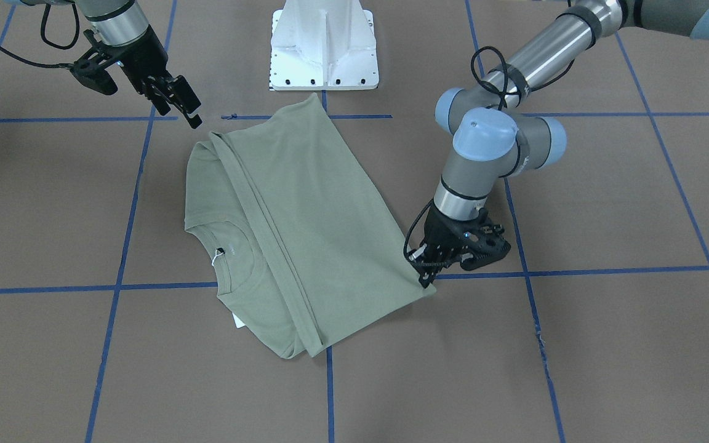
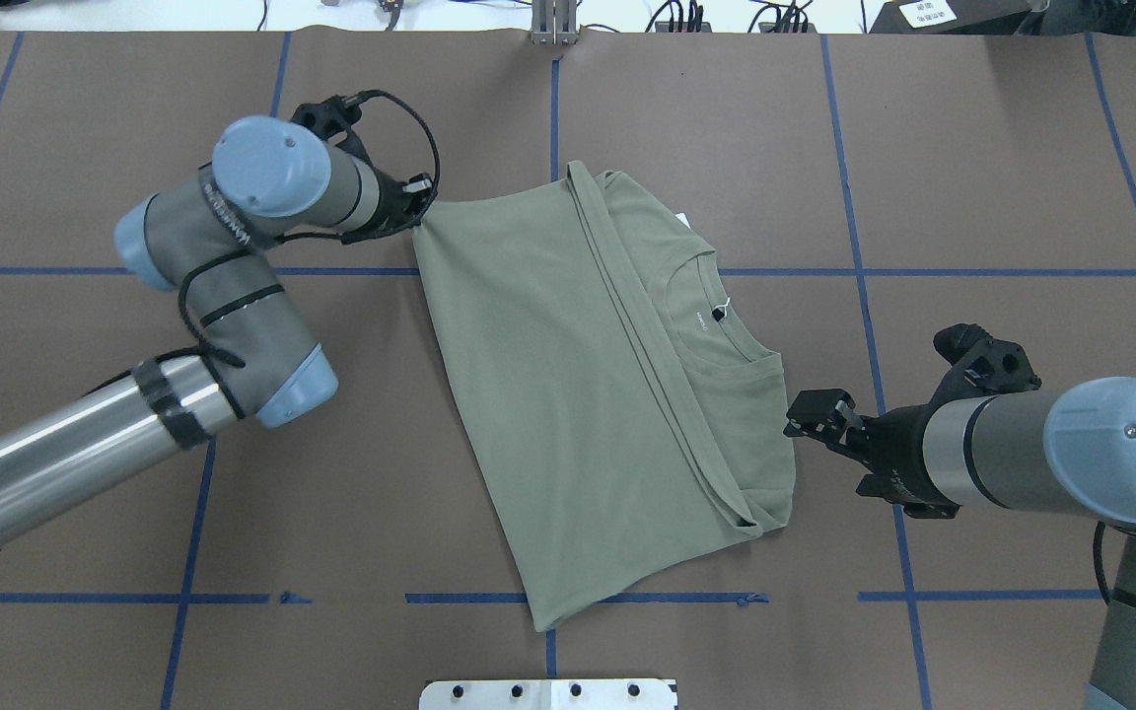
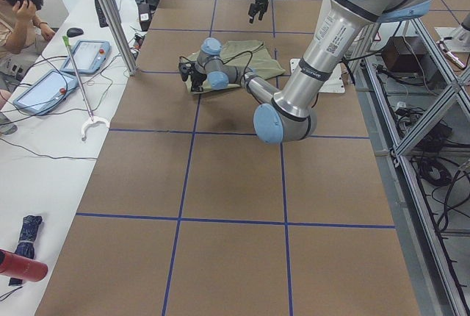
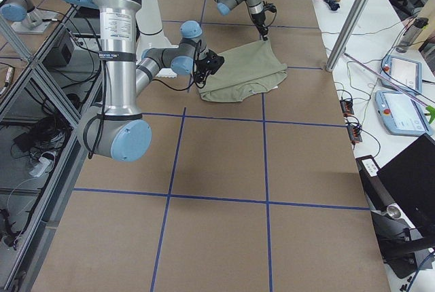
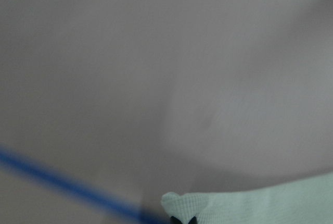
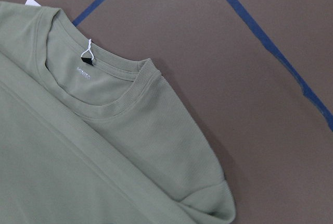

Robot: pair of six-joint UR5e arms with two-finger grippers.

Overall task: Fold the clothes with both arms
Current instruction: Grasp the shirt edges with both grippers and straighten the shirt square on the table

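Note:
The sage-green shirt [image 1: 305,203] lies on the brown table with one side folded over its middle. Its ribbed collar [image 6: 119,104] and white neck tag [image 1: 215,258] show. My left gripper [image 1: 426,280] is down at the shirt's corner and shut on it. The left wrist view shows the fabric corner [image 5: 250,206] pinched between the black fingertips [image 5: 174,220]. In the overhead view this gripper [image 2: 420,207] is at the far left corner. My right gripper [image 1: 191,117] is open and empty, raised just off the shirt's shoulder edge, also in the overhead view [image 2: 805,414].
The white pedestal base [image 1: 324,46] stands at the robot's side of the table, just behind the shirt. Blue tape lines [image 1: 114,288] cross the brown table. A side bench with tablets [image 3: 88,55] and a seated person [image 3: 22,7] is beyond the table's far edge.

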